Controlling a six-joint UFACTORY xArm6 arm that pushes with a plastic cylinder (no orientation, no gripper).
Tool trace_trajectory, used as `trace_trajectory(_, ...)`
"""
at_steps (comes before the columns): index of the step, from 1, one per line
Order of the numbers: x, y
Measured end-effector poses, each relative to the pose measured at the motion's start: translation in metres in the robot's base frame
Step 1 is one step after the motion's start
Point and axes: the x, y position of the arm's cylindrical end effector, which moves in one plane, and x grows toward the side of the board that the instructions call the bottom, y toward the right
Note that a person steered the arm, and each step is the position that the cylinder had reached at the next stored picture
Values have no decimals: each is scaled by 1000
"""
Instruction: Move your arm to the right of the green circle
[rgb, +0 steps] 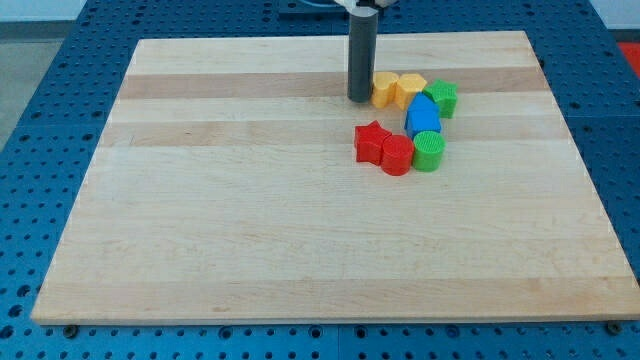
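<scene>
The green circle (428, 151) is a round green block right of the board's middle, touching a red round block (397, 155) on its left and a blue block (423, 117) above it. My tip (359, 98) is up and to the left of the green circle, just left of a yellow block (385, 89). A red star block (371, 141), a second yellow block (410, 89) and a green star-like block (441, 98) complete the cluster.
The wooden board (250, 220) lies on a blue perforated table (40, 120). All blocks sit bunched together in the upper right part of the board.
</scene>
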Motion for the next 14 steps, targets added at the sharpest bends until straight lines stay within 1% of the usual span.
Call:
trace_trajectory(1,0,0)
trace_trajectory(2,0,-18)
trace_trajectory(3,9,-58)
trace_trajectory(4,43,-84)
trace_trajectory(5,89,-93)
trace_trajectory(6,126,-90)
trace_trajectory(7,157,-74)
trace_trajectory(8,182,-33)
trace_trajectory(10,185,62)
trace_trajectory(11,185,96)
trace_trajectory(13,185,100)
trace_trajectory(14,185,128)
